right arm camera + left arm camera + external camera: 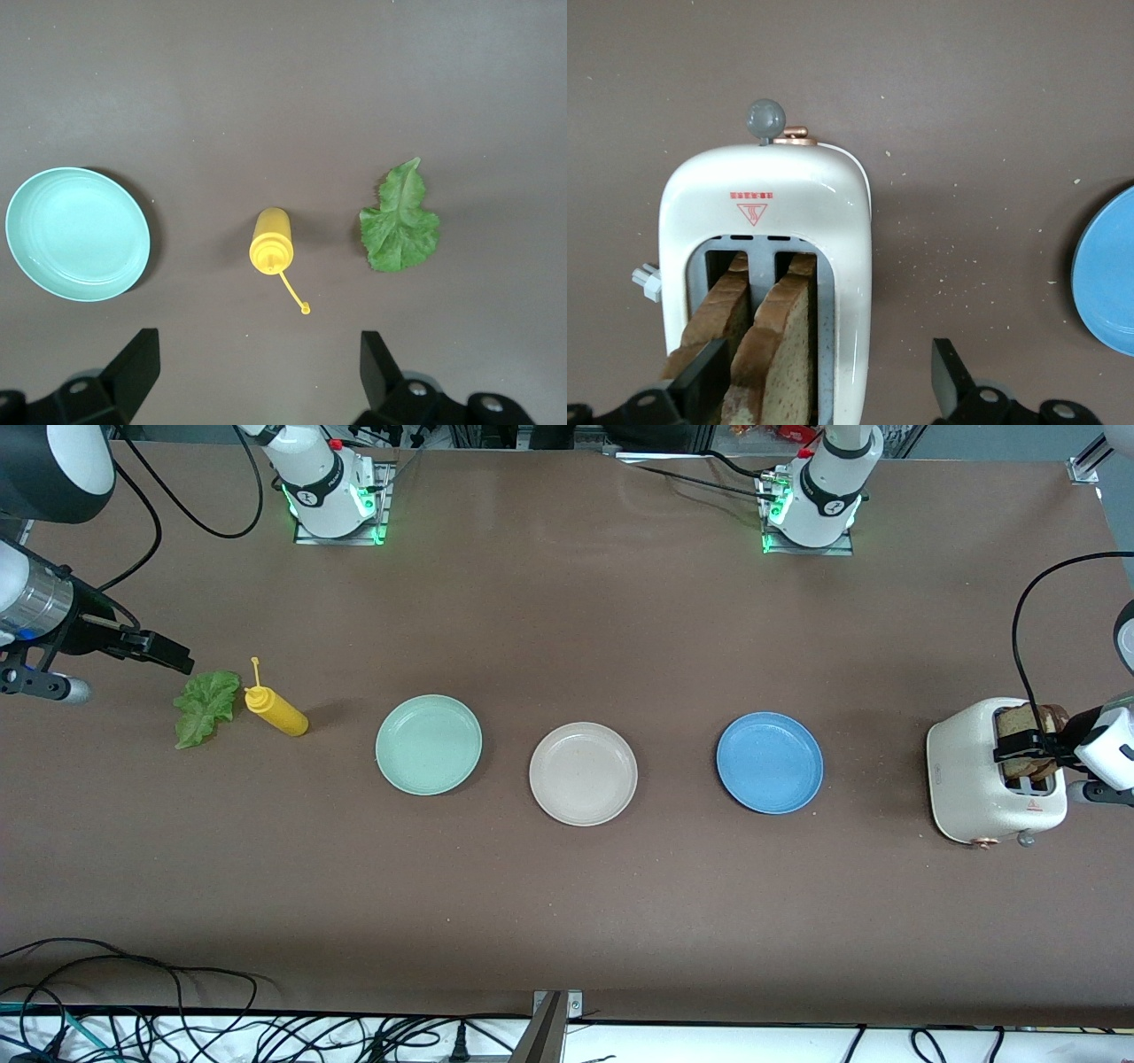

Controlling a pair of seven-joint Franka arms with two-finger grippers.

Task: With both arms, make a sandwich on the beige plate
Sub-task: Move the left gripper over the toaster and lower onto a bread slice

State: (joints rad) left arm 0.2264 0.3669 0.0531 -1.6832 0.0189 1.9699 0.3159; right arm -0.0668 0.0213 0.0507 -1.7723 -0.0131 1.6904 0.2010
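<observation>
Brown desk (567, 921) is holding three plates in a row, the beige plate (583, 773) waiting bare in the middle.

Left claw (824, 390) is hanging open over the toaster (766, 266), straddling the bread slices (780, 345); right claw (257, 376) is gaping over the mustard bottle (270, 241) and lettuce leaf (400, 223). Only a red warning triangle is showing on the toaster, its text unreadable.

Brown table (567, 921) with lettuce leaf (206, 707), mustard bottle (276, 712), 3 plates (mint (429, 744), beige (583, 773), blue (769, 762)), toaster (979, 779)

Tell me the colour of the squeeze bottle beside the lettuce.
Yellow, cap and nozzle included; the squeeze bottle shows best in the right wrist view, beside the lettuce.
</observation>
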